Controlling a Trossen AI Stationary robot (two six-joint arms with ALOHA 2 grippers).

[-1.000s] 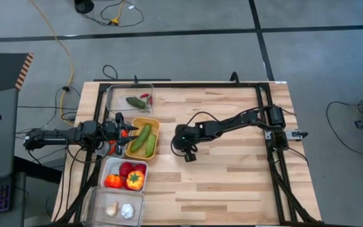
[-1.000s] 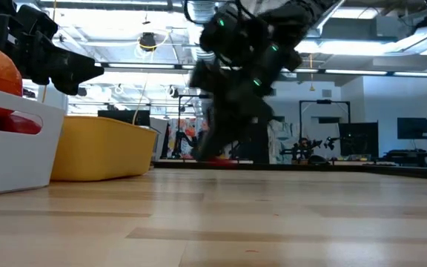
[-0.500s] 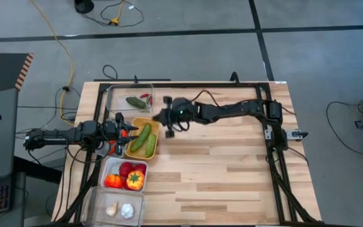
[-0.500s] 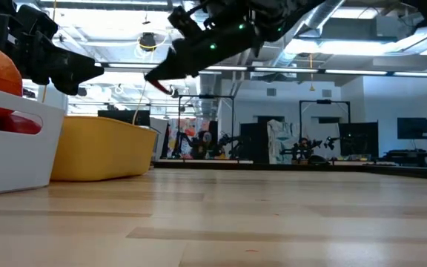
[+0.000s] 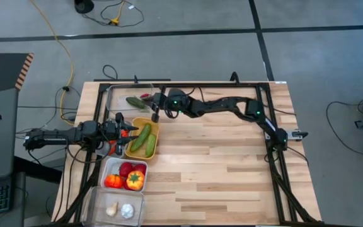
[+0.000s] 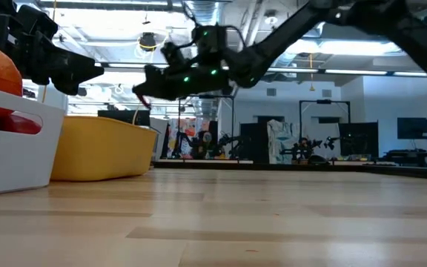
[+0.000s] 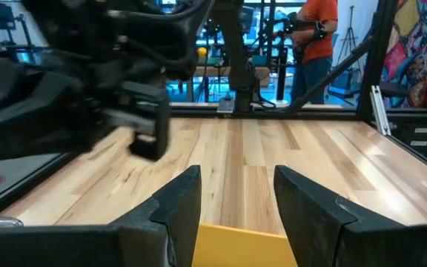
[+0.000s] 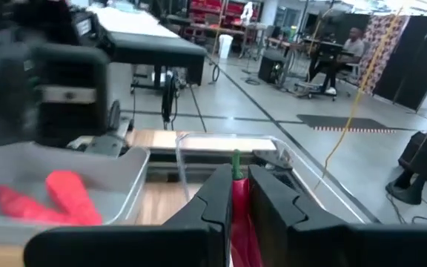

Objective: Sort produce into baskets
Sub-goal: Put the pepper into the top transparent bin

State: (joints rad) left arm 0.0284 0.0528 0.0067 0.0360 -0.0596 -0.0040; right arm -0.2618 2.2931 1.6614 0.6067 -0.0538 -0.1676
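My right gripper reaches level across the table, shut on a small red chilli, at the near right corner of the far clear basket. That basket holds a green and a red chilli. The yellow basket holds cucumbers. Tomatoes and peppers fill the white basket, and garlic lies in the near clear basket. A grey basket holds red-orange pieces. My left gripper waits open at the yellow basket's left rim. My right gripper pinches the red chilli's body between its two fingers. The green stem sticks out past the fingertips. The fingers are level, point toward the table's left edge and lie along the chilli. The chilli is lifted clear of table and baskets.
The baskets stand in a column along the table's left side. A black frame runs along the table's far and right edges. The wooden table top stretches right of the baskets. People show in the room beyond.
My right gripper has gone from the table's middle up and toward the far left, to the far clear basket. It has tipped from pointing down to level. The red chilli has stayed between its shut fingers and now hangs clear of the table.
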